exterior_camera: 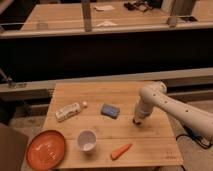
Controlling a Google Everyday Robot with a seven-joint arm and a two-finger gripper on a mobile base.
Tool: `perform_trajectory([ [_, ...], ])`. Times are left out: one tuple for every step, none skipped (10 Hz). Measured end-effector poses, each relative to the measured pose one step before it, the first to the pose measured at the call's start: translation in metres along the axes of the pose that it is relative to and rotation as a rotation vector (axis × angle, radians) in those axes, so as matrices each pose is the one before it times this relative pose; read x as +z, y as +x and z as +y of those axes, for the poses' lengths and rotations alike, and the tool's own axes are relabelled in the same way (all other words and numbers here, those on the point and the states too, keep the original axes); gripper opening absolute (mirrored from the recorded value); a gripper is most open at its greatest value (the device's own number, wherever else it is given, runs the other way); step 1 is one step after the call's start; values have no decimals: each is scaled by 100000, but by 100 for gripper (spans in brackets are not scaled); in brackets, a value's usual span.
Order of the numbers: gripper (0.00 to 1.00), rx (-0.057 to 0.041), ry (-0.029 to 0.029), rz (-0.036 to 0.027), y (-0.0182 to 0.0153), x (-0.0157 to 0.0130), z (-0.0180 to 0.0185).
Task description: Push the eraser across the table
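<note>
A blue rectangular block [110, 110], apparently the eraser, lies flat near the middle of the wooden table [105, 92]. My gripper [136, 120] hangs from the white arm [170, 105] that reaches in from the right. It points down at the tabletop just right of the blue block, with a small gap between them. The gripper's tip is dark and close to the wood.
A white bottle [67, 111] lies on its side left of the block. A white cup [87, 140], an orange carrot [121, 150] and an orange plate [46, 149] sit along the front. A dark counter and rail run behind the table.
</note>
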Motion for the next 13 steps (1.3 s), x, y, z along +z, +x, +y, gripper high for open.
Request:
perform_trajectory([
  [0,373,-139,88,167,53,-69],
  [0,-81,-124,-38,-67,84,-82],
  [0,-280,-131,93,-106,141,-135],
  [0,-83,-72,40,-74,87,-46],
  [0,86,-6,-41,-63,83,-88],
  [0,222,-13,61,-5,72,-99],
  [0,-22,6,150,9,93,-119],
  [0,-16,-29,72,14,53,-40],
  [0,-19,-73,2,-11,-22,10],
  [0,-22,-45,15,-5,-48,8],
  [0,-67,-17,-10,-7,-5,2],
  [0,-278,73,196,-102,90,-152],
  [0,-490,165,240,-394,206,-405],
])
